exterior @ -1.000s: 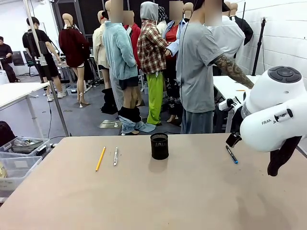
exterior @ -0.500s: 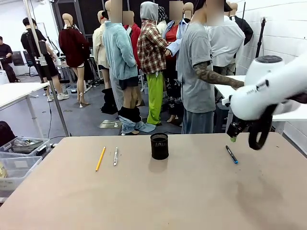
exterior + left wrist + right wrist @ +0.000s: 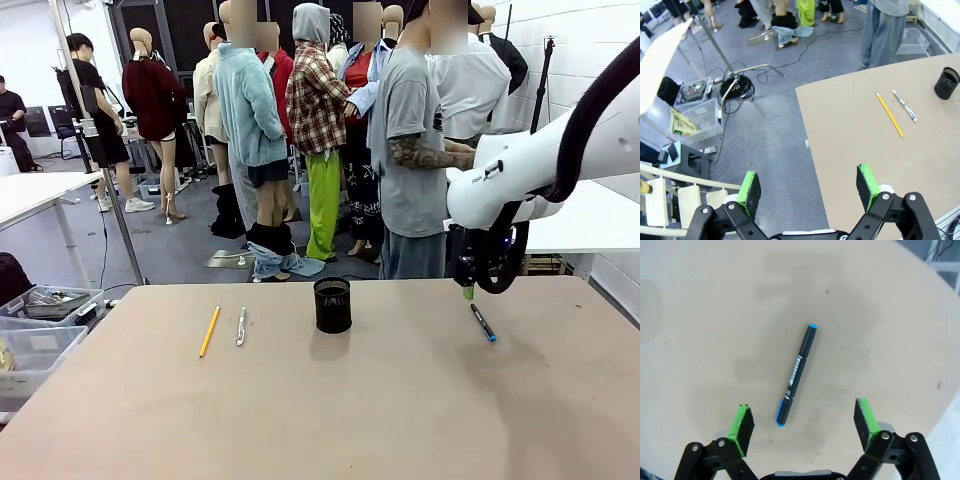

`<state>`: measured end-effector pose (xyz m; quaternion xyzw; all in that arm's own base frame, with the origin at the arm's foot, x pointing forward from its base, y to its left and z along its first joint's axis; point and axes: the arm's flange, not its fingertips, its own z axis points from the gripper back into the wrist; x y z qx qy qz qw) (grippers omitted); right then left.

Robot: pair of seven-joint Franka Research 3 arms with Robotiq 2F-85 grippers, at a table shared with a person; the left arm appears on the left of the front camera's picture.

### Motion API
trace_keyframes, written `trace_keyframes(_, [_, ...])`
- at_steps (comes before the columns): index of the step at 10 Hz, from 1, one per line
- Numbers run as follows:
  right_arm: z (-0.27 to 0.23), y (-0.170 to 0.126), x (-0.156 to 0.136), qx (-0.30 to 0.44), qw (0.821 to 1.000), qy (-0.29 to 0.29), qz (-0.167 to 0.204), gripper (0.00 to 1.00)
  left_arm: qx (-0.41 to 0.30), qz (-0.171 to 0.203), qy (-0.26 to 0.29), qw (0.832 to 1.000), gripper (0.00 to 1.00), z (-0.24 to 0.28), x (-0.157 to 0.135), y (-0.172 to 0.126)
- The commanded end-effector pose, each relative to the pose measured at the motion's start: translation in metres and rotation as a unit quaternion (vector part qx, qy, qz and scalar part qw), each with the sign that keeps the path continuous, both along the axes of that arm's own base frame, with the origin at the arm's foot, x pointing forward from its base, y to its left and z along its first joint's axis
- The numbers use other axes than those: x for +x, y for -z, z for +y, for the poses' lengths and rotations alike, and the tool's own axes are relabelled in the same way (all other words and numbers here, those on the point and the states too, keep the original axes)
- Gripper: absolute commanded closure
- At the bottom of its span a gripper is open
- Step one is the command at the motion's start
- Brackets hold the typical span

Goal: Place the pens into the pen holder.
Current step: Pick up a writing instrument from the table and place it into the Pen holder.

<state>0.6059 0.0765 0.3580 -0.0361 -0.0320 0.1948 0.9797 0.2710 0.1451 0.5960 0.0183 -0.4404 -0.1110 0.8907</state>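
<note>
Alignment is needed: the wide-spread right tool [image 3: 803, 415] is held over the blue-tipped black marker [image 3: 797, 374], aimed at 1 o'clock; the grip should be squared across it.

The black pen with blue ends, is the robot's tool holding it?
No, the black pen lies flat on the table, untouched, with the right tool open above it.

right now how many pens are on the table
3: yellow pencil and silver pen left of the pen holder, black-and-blue marker at right; none seem hidden.
</note>
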Motion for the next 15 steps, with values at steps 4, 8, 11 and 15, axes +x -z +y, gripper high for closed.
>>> trace_keyframes(4, [0.007, 0.042, -0.009, -0.019, 0.999, 0.038, 0.033, 0.0, -0.004, -0.004, -0.007, 1.0, 0.0, 0.0, 0.002, -0.001])
trace_keyframes(8, [0.003, 0.058, -0.005, -0.005, 0.999, 0.039, 0.035, 0.21, -0.004, -0.004, -0.007, 1.0, 0.0, 0.0, 0.002, -0.001])
trace_keyframes(11, [0.0, 0.064, 0.006, 0.002, 0.998, 0.048, 0.045, 0.81, -0.004, -0.004, -0.007, 1.0, 0.0, 0.0, 0.002, -0.001])
trace_keyframes(15, [0.005, 0.06, 0.026, -0.004, 0.997, 0.045, 0.058, 1.0, -0.004, -0.004, -0.007, 1.0, 0.0, 0.0, 0.002, -0.001])
